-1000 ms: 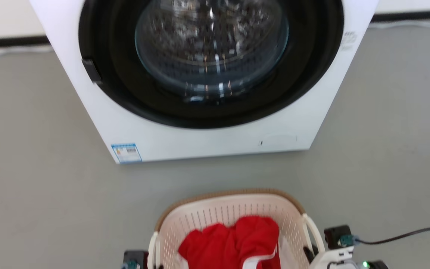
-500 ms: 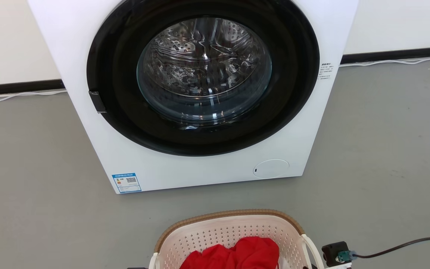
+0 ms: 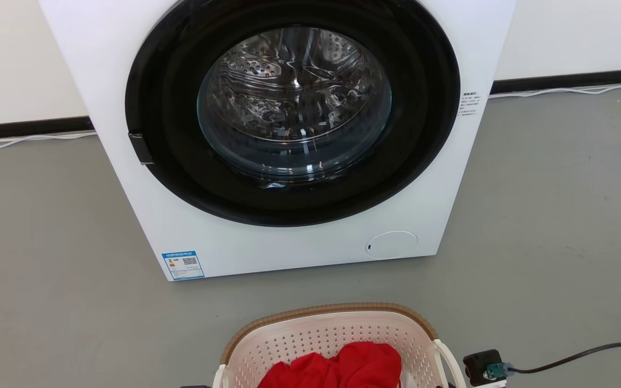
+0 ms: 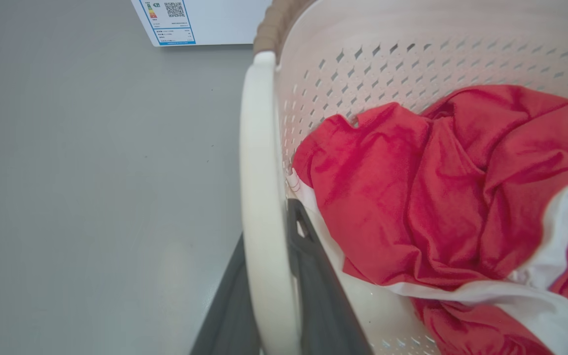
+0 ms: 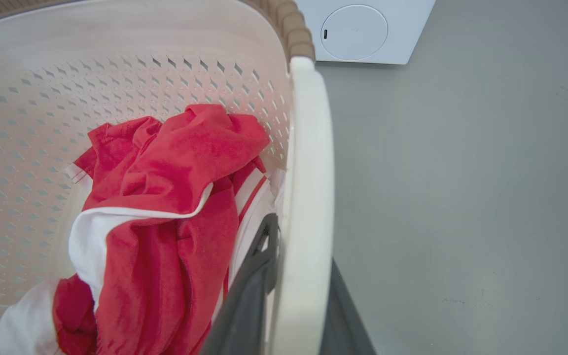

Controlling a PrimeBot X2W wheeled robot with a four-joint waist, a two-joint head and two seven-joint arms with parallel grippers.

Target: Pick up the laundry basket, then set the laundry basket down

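Note:
The cream-white perforated laundry basket with its brown rim sits at the bottom middle of the head view, in front of the washing machine. Red and white clothes lie inside it. In the left wrist view my left gripper is shut on the basket's white left handle, one dark finger outside and one inside. My right gripper is shut on the white right handle in the same way. Whether the basket rests on the floor or hangs just above it, I cannot tell.
A white front-loading washing machine with a round black-framed door stands a short way beyond the basket. Grey floor spreads to both sides. A dark cable runs off to the right from my right wrist. A white wall with a black skirting lies behind.
The head camera has tilted up, so the whole picture has shifted down and the basket sits lower in view. Both grips on the handles are unchanged.

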